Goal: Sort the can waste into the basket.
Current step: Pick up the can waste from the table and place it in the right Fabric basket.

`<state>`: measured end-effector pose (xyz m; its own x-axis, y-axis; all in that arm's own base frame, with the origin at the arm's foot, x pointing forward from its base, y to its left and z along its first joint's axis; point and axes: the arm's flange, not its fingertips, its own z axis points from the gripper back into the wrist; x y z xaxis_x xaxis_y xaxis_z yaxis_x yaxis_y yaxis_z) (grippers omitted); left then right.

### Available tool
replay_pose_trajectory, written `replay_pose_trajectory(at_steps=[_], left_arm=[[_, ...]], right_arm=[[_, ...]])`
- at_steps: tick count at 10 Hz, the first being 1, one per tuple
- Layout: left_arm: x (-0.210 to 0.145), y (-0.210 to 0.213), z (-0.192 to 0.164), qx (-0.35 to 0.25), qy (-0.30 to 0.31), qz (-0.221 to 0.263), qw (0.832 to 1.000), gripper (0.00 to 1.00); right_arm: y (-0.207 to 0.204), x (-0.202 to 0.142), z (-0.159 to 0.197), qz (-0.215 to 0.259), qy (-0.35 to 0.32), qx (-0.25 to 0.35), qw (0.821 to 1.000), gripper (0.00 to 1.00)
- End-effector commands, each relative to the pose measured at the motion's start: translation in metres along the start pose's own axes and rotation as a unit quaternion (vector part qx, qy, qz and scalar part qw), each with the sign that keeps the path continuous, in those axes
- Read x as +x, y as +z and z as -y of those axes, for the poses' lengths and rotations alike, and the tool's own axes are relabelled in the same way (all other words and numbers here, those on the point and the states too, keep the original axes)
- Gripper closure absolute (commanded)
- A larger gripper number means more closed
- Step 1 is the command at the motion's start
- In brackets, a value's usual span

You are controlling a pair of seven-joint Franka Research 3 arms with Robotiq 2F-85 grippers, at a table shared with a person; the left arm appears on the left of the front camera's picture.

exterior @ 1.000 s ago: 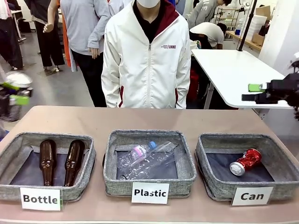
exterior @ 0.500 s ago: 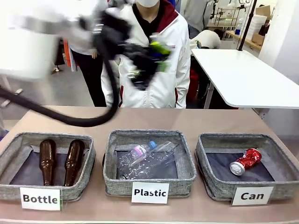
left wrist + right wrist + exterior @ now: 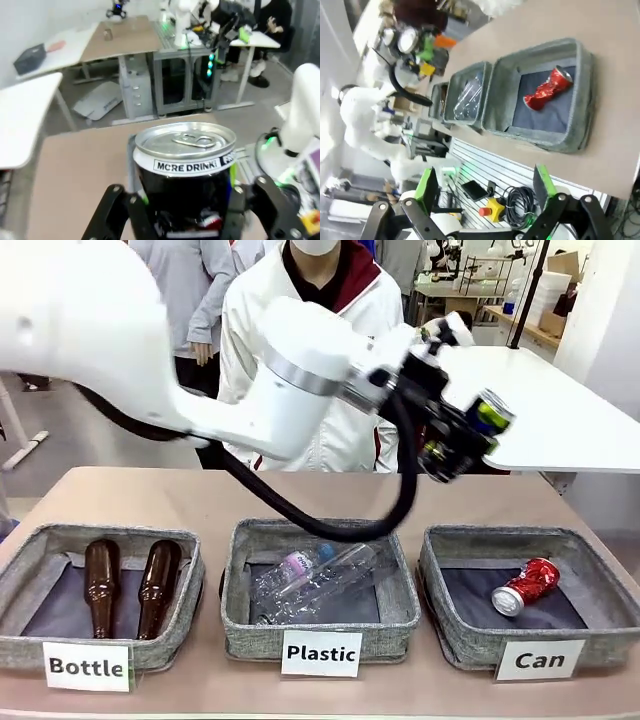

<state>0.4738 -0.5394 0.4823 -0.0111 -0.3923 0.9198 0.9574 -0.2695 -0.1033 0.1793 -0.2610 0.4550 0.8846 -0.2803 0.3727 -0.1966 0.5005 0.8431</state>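
I see my left gripper (image 3: 468,435) clamped on the black can (image 3: 489,412), held in the air above the table, behind the Can basket (image 3: 600,590). Its lower half is hidden behind the fingers (image 3: 112,210). The red can (image 3: 525,586) lies inside that basket. My right gripper (image 3: 485,187) hangs spread apart, holding nothing.

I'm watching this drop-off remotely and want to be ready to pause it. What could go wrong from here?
1. The left gripper holds the black can high above the table, behind the Can basket; released here, it would likely miss or bounce out.
2. The red can already lies in that basket, so the falling can might strike it.
3. The arm's cable hangs close above the Plastic basket and might snag its rim.
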Motion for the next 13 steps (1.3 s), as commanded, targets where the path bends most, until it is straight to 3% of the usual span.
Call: replay_pose_trajectory(at_steps=[1,2,5,9,10,11,13], left_arm=[[0.013,-0.042,-0.010,-0.016,-0.006,0.004,1.000,1.00],[0.007,-0.074,-0.008,-0.012,-0.024,-0.040,0.999,1.00],[-0.011,-0.105,-0.017,-0.059,-0.014,-0.118,0.991,1.00],[-0.010,-0.114,-0.021,-0.073,-0.004,-0.137,0.988,1.00],[-0.009,-0.113,-0.022,-0.066,-0.001,-0.125,0.990,0.78],[-0.009,-0.114,-0.022,-0.070,0.000,-0.124,0.990,0.40],[-0.009,-0.114,-0.021,-0.066,0.005,-0.123,0.990,0.00]], right_arm=[[0.003,0.019,0.019,0.031,-0.045,0.026,0.998,0.00],[0.000,0.000,0.000,0.000,0.000,0.000,1.000,0.00],[0.000,0.000,0.000,0.000,0.000,0.000,1.000,0.00],[0.000,0.000,0.000,0.000,0.000,0.000,1.000,0.00],[0.000,0.000,0.000,0.000,0.000,0.000,1.000,0.00],[0.000,0.000,0.000,0.000,0.000,0.000,1.000,0.00],[0.000,0.000,0.000,0.000,0.000,0.000,1.000,0.00]])
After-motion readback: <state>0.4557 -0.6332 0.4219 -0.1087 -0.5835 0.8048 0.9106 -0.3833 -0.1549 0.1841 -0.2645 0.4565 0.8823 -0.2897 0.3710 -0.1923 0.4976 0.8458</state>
